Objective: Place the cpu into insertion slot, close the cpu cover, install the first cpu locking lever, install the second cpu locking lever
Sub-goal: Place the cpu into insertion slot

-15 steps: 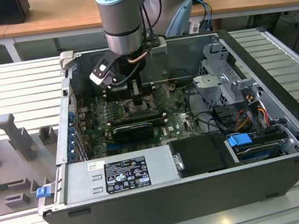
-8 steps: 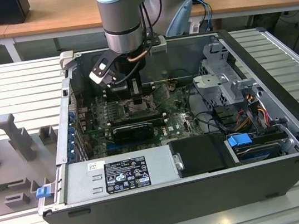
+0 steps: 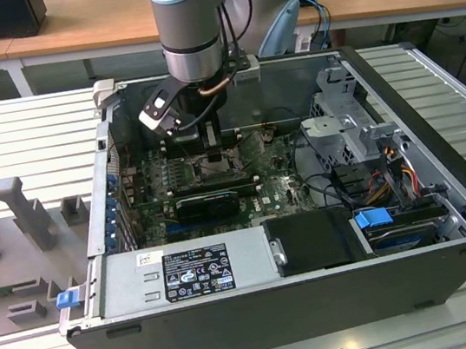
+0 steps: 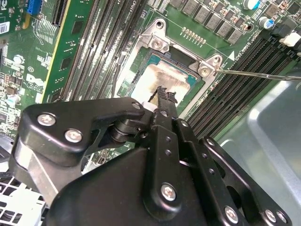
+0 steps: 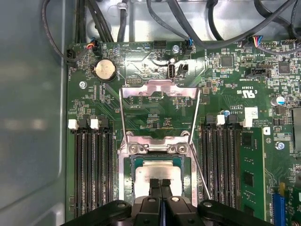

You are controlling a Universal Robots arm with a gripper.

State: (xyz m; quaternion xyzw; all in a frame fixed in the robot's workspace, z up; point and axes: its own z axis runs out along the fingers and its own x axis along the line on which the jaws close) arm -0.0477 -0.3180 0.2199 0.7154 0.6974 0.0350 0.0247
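Noting your end effector [image 5: 160,182] pinched together right over the cpu [image 5: 157,168], which sits in the insertion slot [image 5: 123,179]. Beyond it, the cpu cover [image 5: 160,90] stands raised open. Exterior view: end effector sits toward eleven o'clock inside the case [image 3: 236,314].

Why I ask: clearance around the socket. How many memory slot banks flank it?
2: one bank beside the insertion slot, another bank across it; the hand may hide more.
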